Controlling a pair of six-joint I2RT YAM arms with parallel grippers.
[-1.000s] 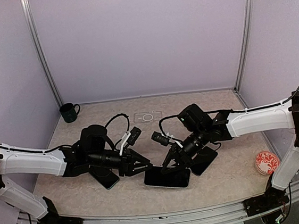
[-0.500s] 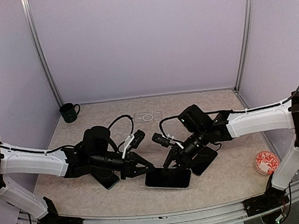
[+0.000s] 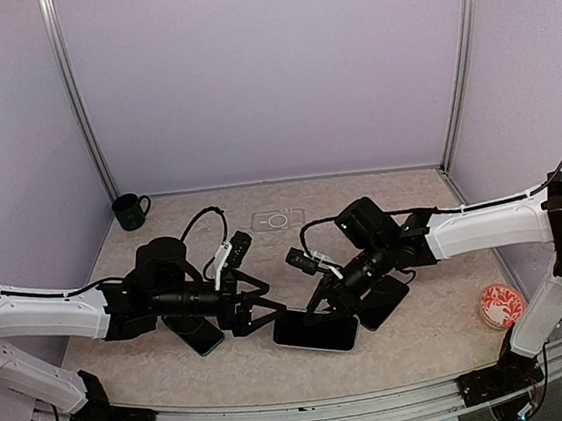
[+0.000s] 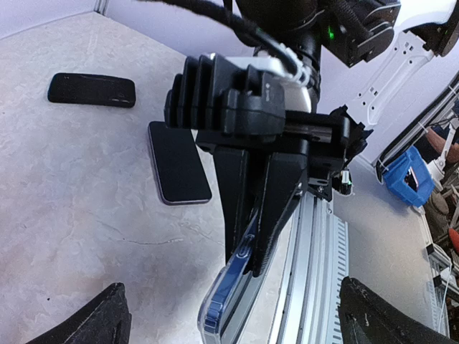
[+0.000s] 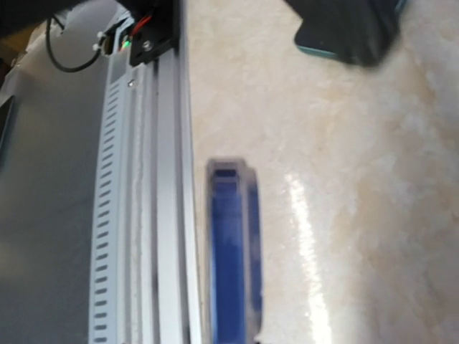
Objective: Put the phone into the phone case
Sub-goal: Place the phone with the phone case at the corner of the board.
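The phone [image 3: 316, 330], dark-faced with a blue edge, sits inside a clear phone case [image 4: 228, 295] and is held tilted in the air above the table's front. My right gripper [image 3: 324, 310] is shut on its upper edge; its black fingers [image 4: 269, 215] pinch the cased phone in the left wrist view. My left gripper [image 3: 261, 310] stands wide open just left of the phone, its fingertips [image 4: 104, 321] apart on either side and touching nothing. The right wrist view shows the blue edge of the phone [image 5: 233, 251] inside the clear rim.
A second dark phone [image 3: 197, 333] lies under the left arm and a third [image 3: 382, 300] under the right. A clear case [image 3: 278, 218] lies at the back centre, a green mug [image 3: 130, 211] back left, a red patterned disc [image 3: 500, 305] at the right. The metal front rail [image 4: 315, 272] runs just beside the phone.
My left gripper, partly open at the phone's left end half a second ago, has sprung wide open and risen a little. The right gripper keeps its hold.
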